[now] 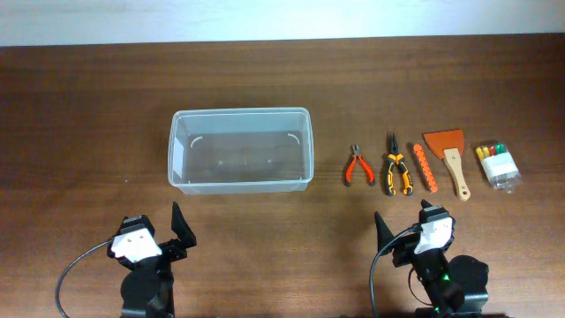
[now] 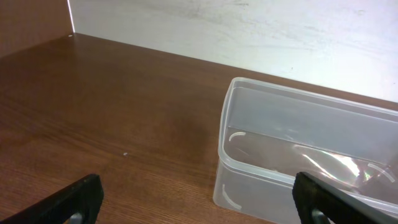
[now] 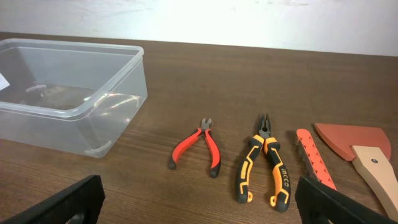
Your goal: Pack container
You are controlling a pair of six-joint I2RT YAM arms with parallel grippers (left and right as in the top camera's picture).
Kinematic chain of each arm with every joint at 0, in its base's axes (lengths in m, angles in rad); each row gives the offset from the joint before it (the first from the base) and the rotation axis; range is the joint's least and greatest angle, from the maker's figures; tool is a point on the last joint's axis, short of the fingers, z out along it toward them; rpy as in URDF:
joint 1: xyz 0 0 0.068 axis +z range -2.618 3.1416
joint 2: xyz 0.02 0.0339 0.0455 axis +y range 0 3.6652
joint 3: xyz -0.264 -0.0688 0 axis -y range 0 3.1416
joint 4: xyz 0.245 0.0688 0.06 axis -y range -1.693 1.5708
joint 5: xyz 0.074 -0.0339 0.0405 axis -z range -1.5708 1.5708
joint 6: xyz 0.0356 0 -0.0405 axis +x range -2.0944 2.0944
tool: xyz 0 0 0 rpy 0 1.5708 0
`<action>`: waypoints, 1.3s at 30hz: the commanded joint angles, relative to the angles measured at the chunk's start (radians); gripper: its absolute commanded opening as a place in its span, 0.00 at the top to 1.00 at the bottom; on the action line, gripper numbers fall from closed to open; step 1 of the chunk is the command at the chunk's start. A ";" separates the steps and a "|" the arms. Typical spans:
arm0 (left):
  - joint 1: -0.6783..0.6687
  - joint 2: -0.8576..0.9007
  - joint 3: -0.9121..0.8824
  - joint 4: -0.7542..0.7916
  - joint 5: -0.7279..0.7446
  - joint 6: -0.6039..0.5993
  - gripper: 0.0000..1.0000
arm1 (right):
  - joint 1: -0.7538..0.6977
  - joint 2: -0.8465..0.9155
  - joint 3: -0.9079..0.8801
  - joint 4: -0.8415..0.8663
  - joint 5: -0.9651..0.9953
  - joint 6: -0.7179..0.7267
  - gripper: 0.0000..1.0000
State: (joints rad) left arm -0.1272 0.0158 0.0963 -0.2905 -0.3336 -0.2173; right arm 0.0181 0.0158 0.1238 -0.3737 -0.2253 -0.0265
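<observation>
The clear plastic container [image 1: 240,148] stands empty at the table's middle; it also shows in the left wrist view [image 2: 311,149] and the right wrist view [image 3: 68,87]. To its right lie red-handled cutters [image 1: 357,166] [image 3: 198,145], orange-black pliers [image 1: 396,168] [image 3: 263,163], an orange serrated tool [image 1: 425,167] [image 3: 314,162], a scraper with a wooden handle [image 1: 448,155] [image 3: 360,149] and a small box of markers [image 1: 498,164]. My left gripper [image 1: 163,231] [image 2: 199,205] is open and empty, in front of the container. My right gripper [image 1: 408,228] [image 3: 199,205] is open and empty, in front of the tools.
The brown wooden table [image 1: 88,106] ends at a white wall at the back [image 1: 265,18].
</observation>
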 commanded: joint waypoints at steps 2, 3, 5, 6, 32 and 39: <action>-0.004 -0.004 -0.003 -0.001 -0.003 0.009 0.01 | -0.006 -0.011 -0.011 0.003 0.013 0.004 0.02; -0.004 -0.004 -0.003 -0.001 -0.003 0.009 0.01 | -0.006 -0.011 -0.011 0.003 0.013 0.004 0.02; -0.004 -0.004 -0.003 -0.001 -0.003 0.009 0.01 | -0.006 -0.011 -0.011 0.003 0.013 0.004 0.02; -0.004 -0.004 -0.003 -0.001 -0.003 0.009 0.01 | -0.006 -0.011 -0.011 0.003 0.013 0.004 0.02; -0.004 -0.004 -0.003 -0.001 -0.003 0.009 0.01 | -0.006 -0.011 -0.007 0.019 0.102 0.181 0.02; -0.004 -0.004 -0.003 -0.001 -0.003 0.009 0.01 | -0.006 0.042 0.148 0.075 0.277 0.143 0.02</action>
State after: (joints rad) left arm -0.1272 0.0158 0.0963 -0.2905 -0.3336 -0.2173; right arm 0.0181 0.0254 0.1646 -0.3092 -0.0692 0.1299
